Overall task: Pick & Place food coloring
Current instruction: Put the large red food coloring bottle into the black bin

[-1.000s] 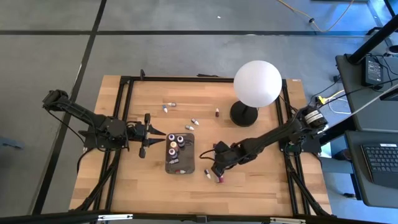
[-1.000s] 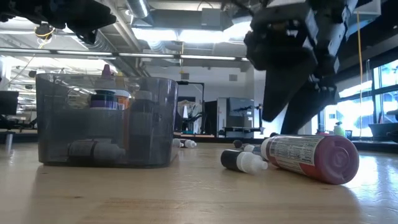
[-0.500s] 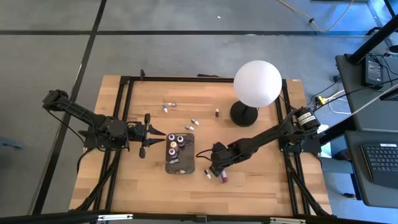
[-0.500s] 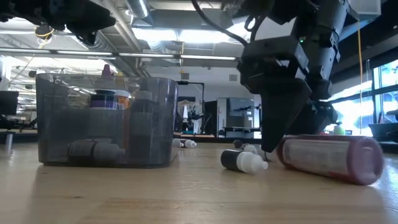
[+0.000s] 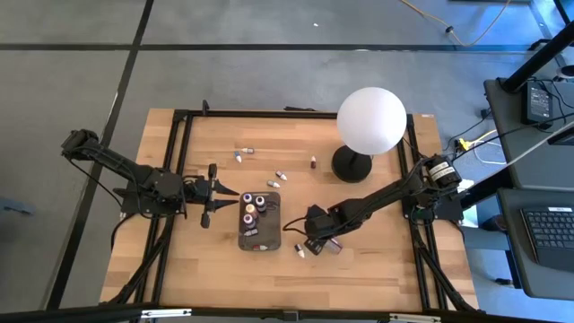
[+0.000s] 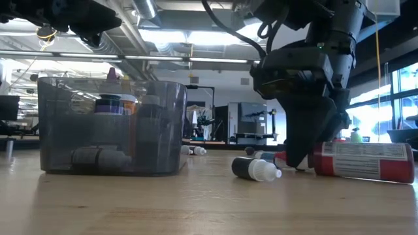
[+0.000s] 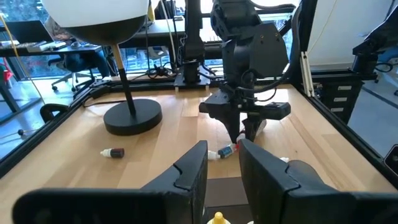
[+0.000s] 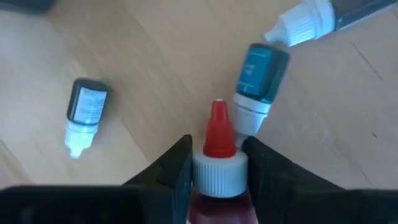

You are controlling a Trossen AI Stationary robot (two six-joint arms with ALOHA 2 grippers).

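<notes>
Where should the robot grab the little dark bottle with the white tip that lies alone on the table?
Grab the small dark bottle across its wider dark body, not the thin white tip. It lies flat on the table with bare wood on both long sides, so coming straight down from above looks best. The right gripper is beside it.

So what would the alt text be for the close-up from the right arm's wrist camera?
The right gripper has its two dark fingers on either side of a red food coloring bottle with a white collar and red tip, lying on the wooden table. Beside the tip lies a teal bottle; a dark bottle lies apart.
</notes>
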